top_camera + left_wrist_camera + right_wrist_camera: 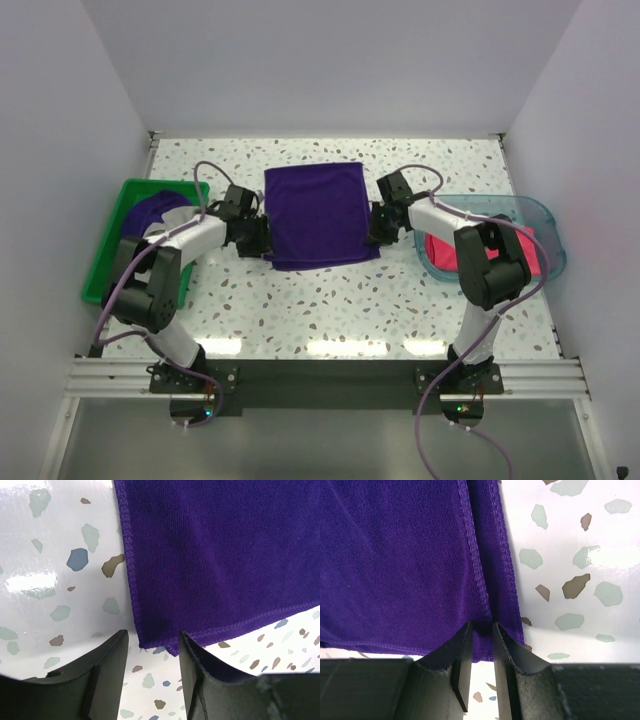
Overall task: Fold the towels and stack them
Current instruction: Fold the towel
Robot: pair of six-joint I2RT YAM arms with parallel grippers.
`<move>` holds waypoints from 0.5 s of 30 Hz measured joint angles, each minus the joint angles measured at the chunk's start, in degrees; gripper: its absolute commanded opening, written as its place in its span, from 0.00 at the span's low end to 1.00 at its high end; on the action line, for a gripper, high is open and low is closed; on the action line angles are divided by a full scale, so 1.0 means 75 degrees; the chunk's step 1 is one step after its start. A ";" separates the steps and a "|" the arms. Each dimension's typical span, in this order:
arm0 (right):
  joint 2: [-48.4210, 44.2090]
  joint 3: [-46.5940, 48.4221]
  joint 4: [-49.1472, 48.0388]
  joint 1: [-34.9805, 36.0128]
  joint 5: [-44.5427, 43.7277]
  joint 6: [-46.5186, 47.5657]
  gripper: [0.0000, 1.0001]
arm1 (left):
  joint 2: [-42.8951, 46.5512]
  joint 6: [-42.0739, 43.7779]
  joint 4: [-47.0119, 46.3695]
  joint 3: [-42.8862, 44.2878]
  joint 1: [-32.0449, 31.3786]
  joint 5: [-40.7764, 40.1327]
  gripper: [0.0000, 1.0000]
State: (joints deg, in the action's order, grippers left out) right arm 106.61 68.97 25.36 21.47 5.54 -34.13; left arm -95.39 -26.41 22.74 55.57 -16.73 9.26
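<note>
Dark purple towel [315, 215] on a white, grey-and-brown speckled table [330, 310].

Towel [316, 215] lies on table [330, 300], between bin [98, 268] and tray [535, 207].

White terrazzo table top [330, 310], speckled with grey, brown and blue-green chips, glossy enough to throw back bright patches of overhead light [330, 347] along its near edge. Closed in by plain pale walls: back wall [330, 60] straight across, left wall [50, 150] and right wall [600, 120] slanting outward toward the camera. Thin dark seam where table meets back wall. Aluminium rail [320, 378] running across the front, dull grey surface [320, 440] below it.
</note>
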 measured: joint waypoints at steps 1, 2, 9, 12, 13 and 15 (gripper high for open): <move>0.0000 0.0000 0.0015 0.0006 -0.0003 0.0000 0.27 | -0.0009 -0.0003 0.0000 0.0000 -0.0012 0.0000 0.48; 0.0000 0.0000 0.0035 0.0015 -0.0006 0.0003 0.28 | -0.0020 0.0000 0.0000 0.0000 -0.0017 -0.0003 0.47; 0.0000 -0.0029 0.0073 0.0079 -0.0009 0.0003 0.28 | -0.0041 0.0003 0.0000 0.0000 -0.0029 -0.0003 0.33; 0.0000 -0.0029 0.0079 0.0111 -0.0012 0.0003 0.27 | -0.0041 0.0026 0.0000 0.0000 -0.0029 0.0000 0.28; 0.0000 -0.0029 0.0085 0.0125 -0.0015 0.0003 0.27 | -0.0041 0.0044 0.0000 0.0000 -0.0029 0.0003 0.28; 0.0000 -0.0029 0.0093 0.0152 -0.0023 0.0003 0.27 | -0.0041 0.0055 0.0000 0.0000 -0.0029 0.0015 0.25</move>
State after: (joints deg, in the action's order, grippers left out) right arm 106.61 68.75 26.06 22.61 5.37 -34.11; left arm -95.70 -26.00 22.74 55.57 -16.95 9.37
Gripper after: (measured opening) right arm 0.273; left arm 0.279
